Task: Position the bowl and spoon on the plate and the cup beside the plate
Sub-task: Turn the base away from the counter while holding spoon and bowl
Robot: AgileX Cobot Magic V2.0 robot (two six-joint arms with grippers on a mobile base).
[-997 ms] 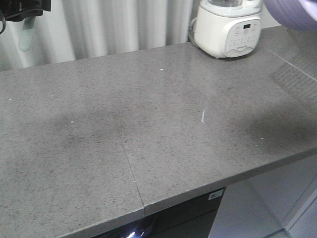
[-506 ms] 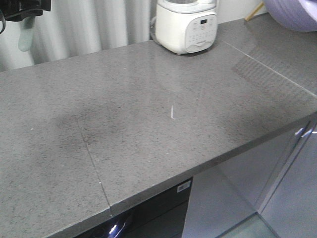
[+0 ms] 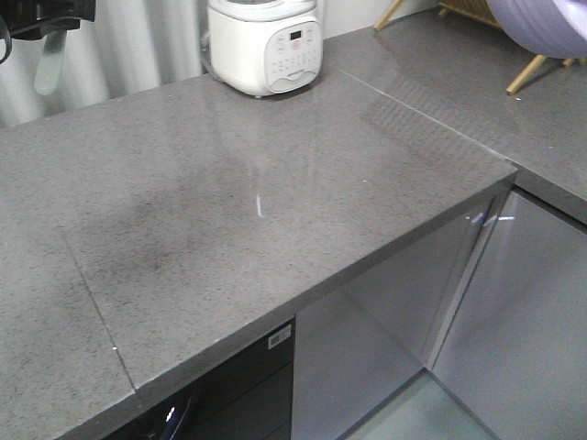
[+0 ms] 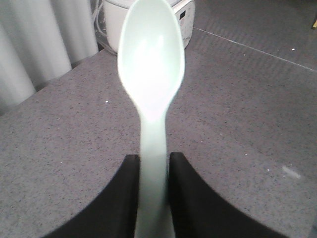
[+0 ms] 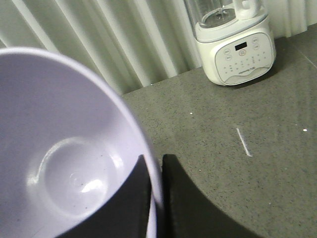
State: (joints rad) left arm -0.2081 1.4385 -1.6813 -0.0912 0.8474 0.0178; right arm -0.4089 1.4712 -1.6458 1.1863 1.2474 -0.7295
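Observation:
The pale mint spoon (image 4: 151, 59) stands straight out of my left gripper (image 4: 153, 158), whose black fingers are shut on its handle. In the front view it hangs as a pale shape (image 3: 46, 69) under the left gripper (image 3: 46, 18) at the top left. My right gripper (image 5: 156, 159) is shut on the rim of the lavender bowl (image 5: 64, 148), one finger inside and one outside. The bowl (image 3: 541, 23) is held in the air at the top right of the front view. The plate and the cup are out of view.
A white kitchen appliance (image 3: 266, 46) stands at the back of the grey speckled counter (image 3: 229, 211) by the curtain. The counter turns a corner at the right, above silver cabinet doors (image 3: 514, 321). Wooden legs of a stand (image 3: 527, 73) rest on the far right counter.
The whole front view has swung: the appliance slid from the upper right to the upper middle, and the counter's corner and cabinet doors came into sight. Spoon and bowl remain held.

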